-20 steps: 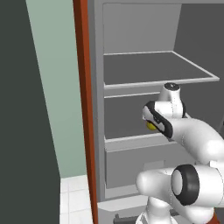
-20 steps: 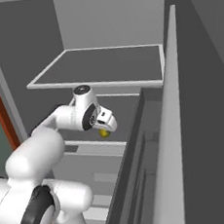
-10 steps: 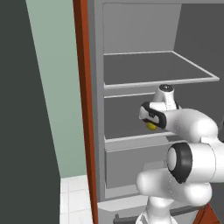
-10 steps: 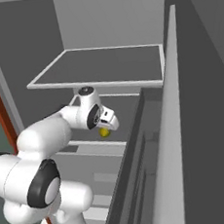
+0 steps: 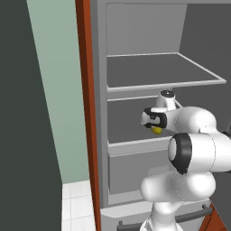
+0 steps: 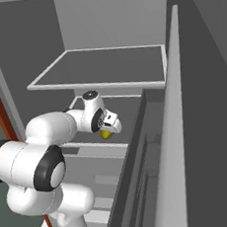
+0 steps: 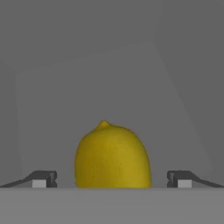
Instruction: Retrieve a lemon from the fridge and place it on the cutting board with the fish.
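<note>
The gripper point(image 7: 111, 183) is seen wide open w/ nothing held; its two fingertips point(image 7: 43, 178) are set well apart at either side of the lemon point(image 7: 113, 155), w/ clear gaps both sides, so no contact yet. The lemon is found centred between the jaws and just ahead of them in the hand view, nub end pointed up in that view, i.e. long axis roughly across the approach line. In the base views it is seen on the fridge point(image 5: 149, 72) middle shelf, tucked right under the hand point(image 6: 106, 123). Judged: a short push fwd, then closing across the lemon's short axis, is what's called for.
</note>
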Robot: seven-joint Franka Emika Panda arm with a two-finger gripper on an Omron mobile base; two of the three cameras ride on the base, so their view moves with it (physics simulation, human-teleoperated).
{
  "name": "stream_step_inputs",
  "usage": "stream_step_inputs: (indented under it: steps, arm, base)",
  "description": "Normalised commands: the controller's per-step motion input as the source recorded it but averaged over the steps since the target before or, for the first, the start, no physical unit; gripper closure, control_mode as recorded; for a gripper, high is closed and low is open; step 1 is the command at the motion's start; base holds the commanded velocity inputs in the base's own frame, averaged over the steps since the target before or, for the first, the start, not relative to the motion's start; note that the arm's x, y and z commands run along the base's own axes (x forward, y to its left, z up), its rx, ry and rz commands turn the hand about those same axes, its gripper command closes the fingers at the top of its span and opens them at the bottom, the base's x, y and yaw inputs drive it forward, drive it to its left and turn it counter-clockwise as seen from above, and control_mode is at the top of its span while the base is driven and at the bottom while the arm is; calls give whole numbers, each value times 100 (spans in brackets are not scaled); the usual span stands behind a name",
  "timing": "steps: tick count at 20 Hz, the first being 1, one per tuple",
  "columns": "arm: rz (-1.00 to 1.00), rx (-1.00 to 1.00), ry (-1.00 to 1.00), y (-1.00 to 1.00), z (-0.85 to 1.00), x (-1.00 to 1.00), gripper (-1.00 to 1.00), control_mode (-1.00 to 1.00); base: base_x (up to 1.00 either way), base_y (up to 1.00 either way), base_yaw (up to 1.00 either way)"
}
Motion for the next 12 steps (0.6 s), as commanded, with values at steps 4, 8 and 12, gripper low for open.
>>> stream_step_inputs:
  steps: [4,8,12]
  arm:
    - [0,0,0,0,-25,8,-100,-100]
    - [0,0,0,0,-20,3,-100,-100]
    - [0,0,0,0,-8,0,-100,-100]
  base:
    - [0,0,0]
    - [0,0,0]
    - [0,0,0]
